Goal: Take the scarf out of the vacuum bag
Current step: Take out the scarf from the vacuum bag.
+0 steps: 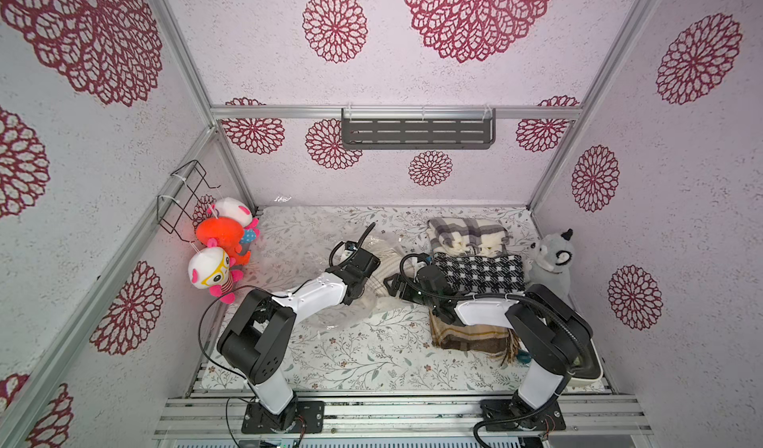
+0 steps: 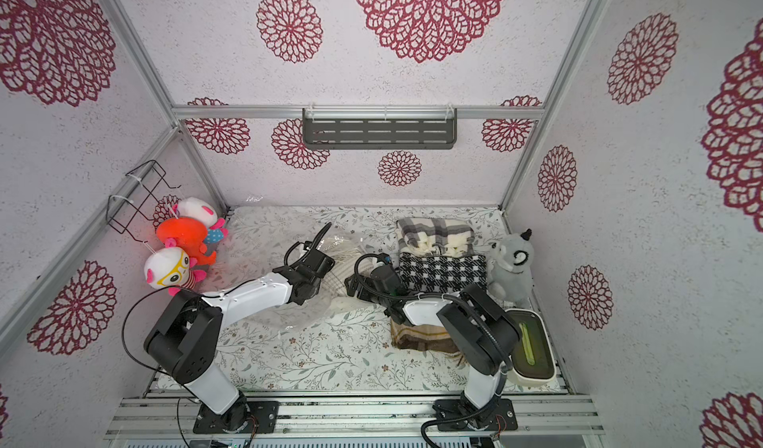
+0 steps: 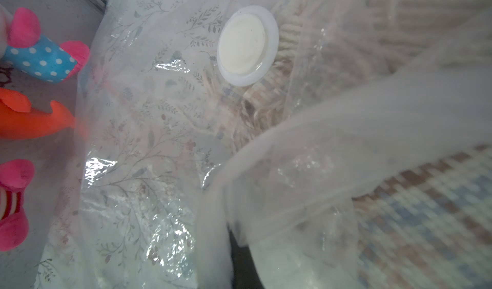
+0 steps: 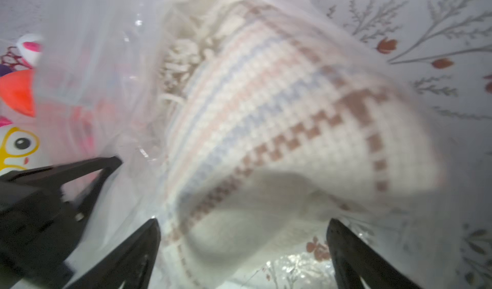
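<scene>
Right wrist: right gripper (image 4: 245, 221) is held wide, empty – vacuum bag (image 3: 133, 141) is clamped by left gripper (image 4: 106, 165), prob. anchoring scarf (image 4: 266, 114) pull.

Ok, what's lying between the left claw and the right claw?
The cream knitted scarf, inside the clear vacuum bag, fills the gap between the shut left claw and the open right claw. The right wrist view shows it best.

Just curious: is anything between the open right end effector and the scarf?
Apparently only clear film of the vacuum bag, hazing the scarf before the right end effector; the left end effector pinches that film. Blur leaves doubt.
</scene>
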